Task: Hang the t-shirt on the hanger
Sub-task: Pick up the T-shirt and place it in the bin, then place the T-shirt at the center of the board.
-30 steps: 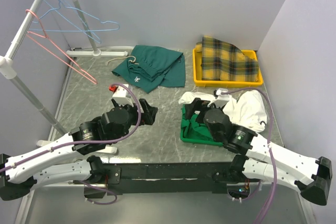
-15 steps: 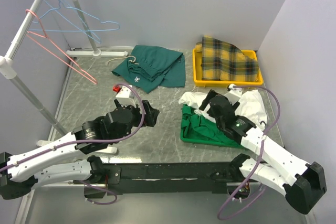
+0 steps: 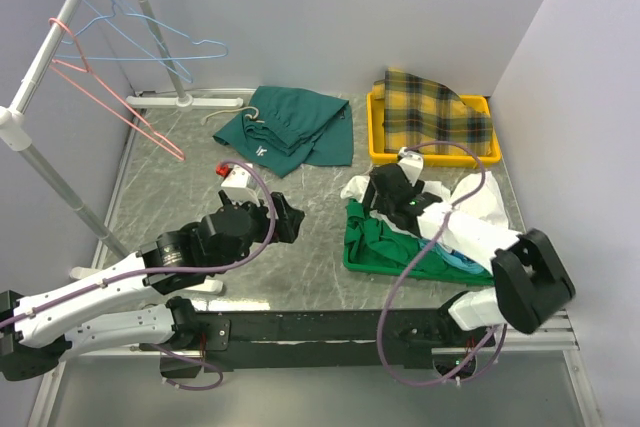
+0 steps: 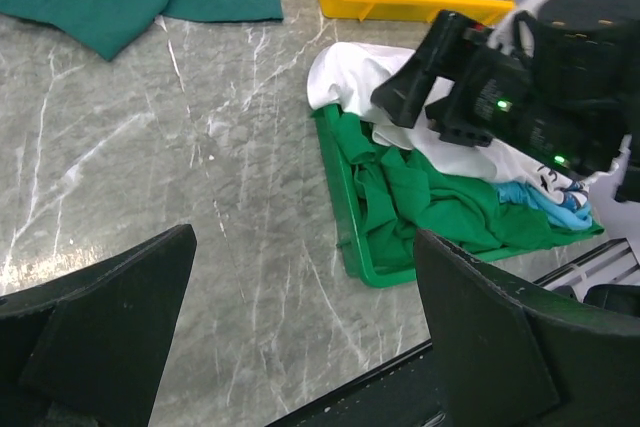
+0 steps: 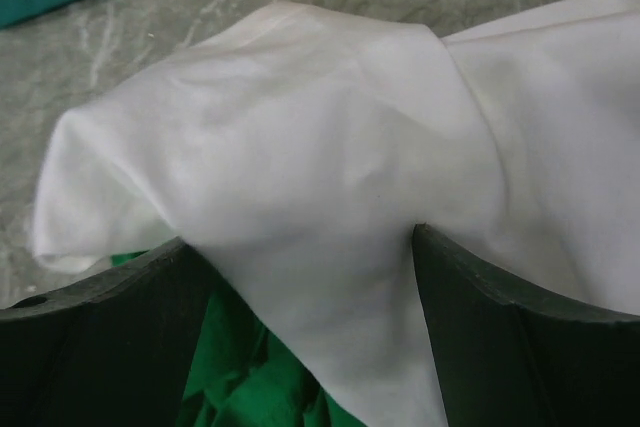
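The white t-shirt [image 3: 478, 205] lies crumpled over the green tray [image 3: 352, 255] at the right; its flower print is hidden. It also shows in the left wrist view [image 4: 345, 72] and fills the right wrist view [image 5: 300, 147]. My right gripper [image 3: 378, 187] is open, its fingers [image 5: 500, 317] straddling a fold of the t-shirt just above the tray. The pink-red hanger [image 3: 110, 97] hangs on the rack rail at the far left. My left gripper [image 3: 288, 217] is open and empty over bare table left of the tray, with its fingers [image 4: 490, 337] wide apart.
A dark green garment [image 3: 290, 127] lies at the back centre. A yellow bin [image 3: 378, 152] holds yellow plaid cloth [image 3: 435, 112]. Bright green cloth [image 3: 385, 242] and a light blue piece [image 3: 462, 262] sit in the tray. Light blue hangers [image 3: 150, 42] hang on the rack [image 3: 30, 87].
My right arm lowered its gripper onto the t-shirt's left fold. My left gripper stayed in place.
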{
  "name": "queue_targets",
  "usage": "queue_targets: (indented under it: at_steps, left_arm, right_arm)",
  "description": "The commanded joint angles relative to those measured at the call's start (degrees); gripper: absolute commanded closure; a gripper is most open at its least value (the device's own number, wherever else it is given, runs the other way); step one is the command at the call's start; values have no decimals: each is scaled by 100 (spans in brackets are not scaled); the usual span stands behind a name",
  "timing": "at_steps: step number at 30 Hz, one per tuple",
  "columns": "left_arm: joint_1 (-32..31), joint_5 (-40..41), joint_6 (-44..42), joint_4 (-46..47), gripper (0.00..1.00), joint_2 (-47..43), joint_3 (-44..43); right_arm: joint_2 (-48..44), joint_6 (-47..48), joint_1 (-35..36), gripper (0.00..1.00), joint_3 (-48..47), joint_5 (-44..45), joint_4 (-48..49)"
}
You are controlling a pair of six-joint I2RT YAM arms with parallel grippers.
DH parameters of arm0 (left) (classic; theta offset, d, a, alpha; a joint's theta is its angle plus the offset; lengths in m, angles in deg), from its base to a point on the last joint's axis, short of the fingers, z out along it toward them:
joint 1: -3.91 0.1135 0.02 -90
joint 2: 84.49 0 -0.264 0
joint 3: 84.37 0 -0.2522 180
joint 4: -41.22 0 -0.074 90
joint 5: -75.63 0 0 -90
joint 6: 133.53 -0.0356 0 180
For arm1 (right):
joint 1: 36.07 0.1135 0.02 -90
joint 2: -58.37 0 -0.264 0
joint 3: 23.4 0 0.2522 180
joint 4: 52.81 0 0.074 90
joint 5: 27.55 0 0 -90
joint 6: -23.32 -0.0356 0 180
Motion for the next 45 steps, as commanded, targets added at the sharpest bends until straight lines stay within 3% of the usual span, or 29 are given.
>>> queue_targets:
  at_steps: [1, 2, 5, 6, 7, 14, 21, 30, 37, 41, 45]
  left_arm:
    - [-20, -76, 3, 208, 4, -44, 6]
    - [-20, -67, 3, 208, 4, -35, -21]
    - [-20, -49, -5, 182, 4, -61, -56]
    - [-20, -41, -14, 191, 4, -70, -56]
    - [-20, -32, -6, 173, 4, -70, -91]
    - [-20, 21, -67, 156, 4, -97, -328]
    - [-20, 170, -207, 120, 3, -141, -601]
    - [-20, 354, -322, 76, 4, -114, -865]
    - [-20, 548, -331, -11, 4, -193, -996]
    - [-20, 714, -287, -108, 4, -351, -1014]
    - [-20, 847, -243, -196, 4, -466, -988]
  right_arm:
    - [356, -8, 42, 18, -298, 425, -181]
    - [243, -9, 42, 23, -255, 530, -199]
    - [-283, -9, 34, 71, -254, 741, -295]
    - [-425, 44, 42, 97, -315, 933, -470]
    - [-557, 79, 34, 100, -420, 1031, -611]
    - [-1840, 492, 34, 100, -1790, 1305, -1447]
    - [-2220, 1203, 42, 100, -3355, 655, -1544]
    - [-1438, 2004, 34, 100, -5816, -442, -1202]
    - [-525, 1635, 235, 100, -7109, -1778, -999]
    - [-102, 1898, 1034, 100, -7469, -1167, -955]
    - [302, 1793, 1080, 100, -7585, -1130, -1113]
